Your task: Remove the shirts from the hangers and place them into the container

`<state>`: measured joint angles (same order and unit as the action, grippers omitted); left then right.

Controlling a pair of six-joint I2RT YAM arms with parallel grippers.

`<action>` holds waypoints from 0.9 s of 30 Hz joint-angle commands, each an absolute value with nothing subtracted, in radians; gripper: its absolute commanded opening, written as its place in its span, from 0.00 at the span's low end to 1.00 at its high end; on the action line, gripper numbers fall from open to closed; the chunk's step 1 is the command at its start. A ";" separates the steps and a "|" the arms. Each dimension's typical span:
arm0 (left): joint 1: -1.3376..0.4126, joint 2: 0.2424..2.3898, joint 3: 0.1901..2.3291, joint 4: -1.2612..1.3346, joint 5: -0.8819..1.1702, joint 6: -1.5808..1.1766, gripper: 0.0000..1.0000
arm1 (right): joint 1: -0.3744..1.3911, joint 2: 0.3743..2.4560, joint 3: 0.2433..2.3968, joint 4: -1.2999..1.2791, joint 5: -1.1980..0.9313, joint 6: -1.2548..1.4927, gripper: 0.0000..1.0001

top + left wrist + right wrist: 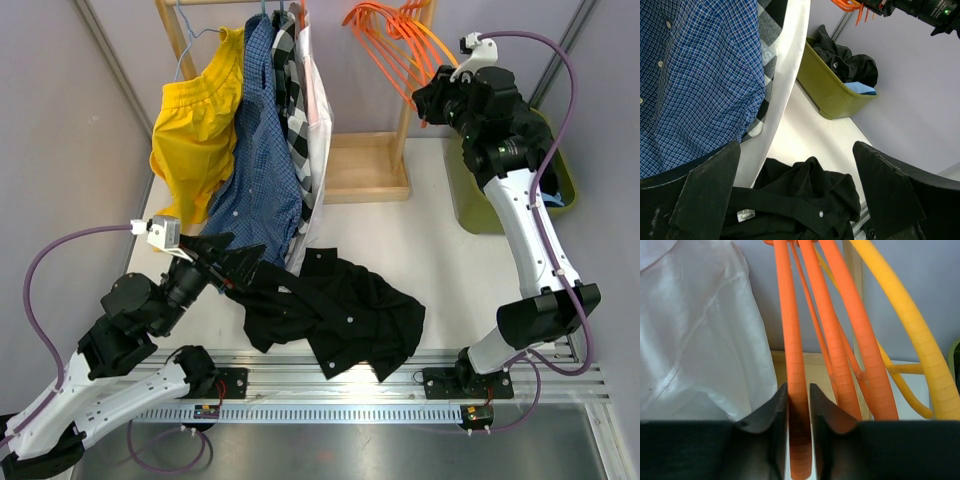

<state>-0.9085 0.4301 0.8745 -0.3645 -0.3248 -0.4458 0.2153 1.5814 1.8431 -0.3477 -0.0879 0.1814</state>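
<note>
A black shirt (335, 315) lies crumpled on the table, off any hanger. My left gripper (235, 265) hovers open over its left end; in the left wrist view the shirt (805, 200) lies between and below the wide-apart fingers. Yellow (200, 120) shorts and dark blue check (260, 150), black-and-white check (293, 100) and white (318, 110) shirts hang on the rack. Bare orange hangers (395, 40) hang at the rack's right end. My right gripper (432, 100) is opening around one hanger (795, 365). The olive container (827, 87) holds dark and light blue cloth.
The wooden rack's base (365, 165) stands at the back centre. The container (478, 212) sits at the right, partly behind my right arm. An aluminium rail (350, 385) runs along the near edge. Grey walls close in the back and sides.
</note>
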 commanded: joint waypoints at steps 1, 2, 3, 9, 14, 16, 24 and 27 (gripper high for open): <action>-0.907 0.442 0.882 -0.310 -0.310 -0.454 0.99 | 0.210 1.533 1.810 -0.310 -0.080 0.195 0.37; -0.907 0.442 0.882 -0.311 -0.310 -0.454 0.99 | 0.210 1.523 1.786 -0.305 -0.107 0.195 0.52; -0.907 0.442 0.882 -0.311 -0.310 -0.454 0.99 | 0.212 1.513 1.772 -0.293 -0.121 0.196 0.58; -0.907 0.440 0.880 -0.316 -0.307 -0.462 0.99 | 0.215 1.323 1.530 -0.215 -0.285 0.268 0.99; -0.908 0.437 0.853 -0.313 -0.292 -0.477 0.99 | 0.359 1.059 1.163 -0.175 -0.286 0.317 0.99; -0.907 0.442 0.850 -0.311 -0.288 -0.480 0.99 | 0.516 0.997 1.013 -0.175 -0.218 0.327 0.99; -0.908 0.449 0.844 -0.316 -0.296 -0.491 0.99 | 0.961 1.227 0.741 -0.074 -0.038 0.478 0.99; -0.908 0.445 0.842 -0.319 -0.301 -0.494 0.99 | 1.055 1.360 0.777 -0.012 -0.005 0.508 0.99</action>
